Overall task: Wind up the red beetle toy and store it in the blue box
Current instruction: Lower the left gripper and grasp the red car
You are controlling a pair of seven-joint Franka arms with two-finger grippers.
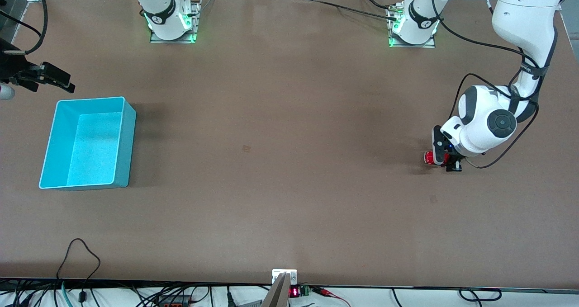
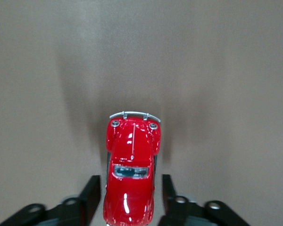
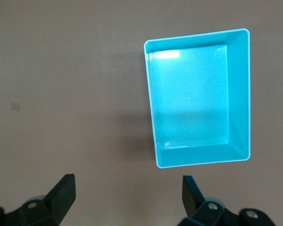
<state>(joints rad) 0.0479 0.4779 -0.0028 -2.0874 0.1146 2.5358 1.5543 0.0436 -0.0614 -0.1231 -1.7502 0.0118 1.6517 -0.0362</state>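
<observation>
The red beetle toy (image 1: 429, 158) (image 2: 130, 179) stands on its wheels on the table at the left arm's end. My left gripper (image 1: 441, 158) (image 2: 130, 183) is down at the table and straddles the car's rear half. Its black fingers (image 2: 91, 193) lie close on either side, each with a thin strip of table showing between it and the car. The blue box (image 1: 90, 100) (image 3: 238, 94) stands empty at the right arm's end. My right gripper (image 1: 63, 82) (image 3: 127, 181) hangs open and empty over the table beside the box.
The brown table between the car and the box is bare apart from faint marks. Cables and a small display (image 1: 294, 291) run along the edge nearest the front camera. The arm bases (image 1: 172, 24) stand along the edge farthest from it.
</observation>
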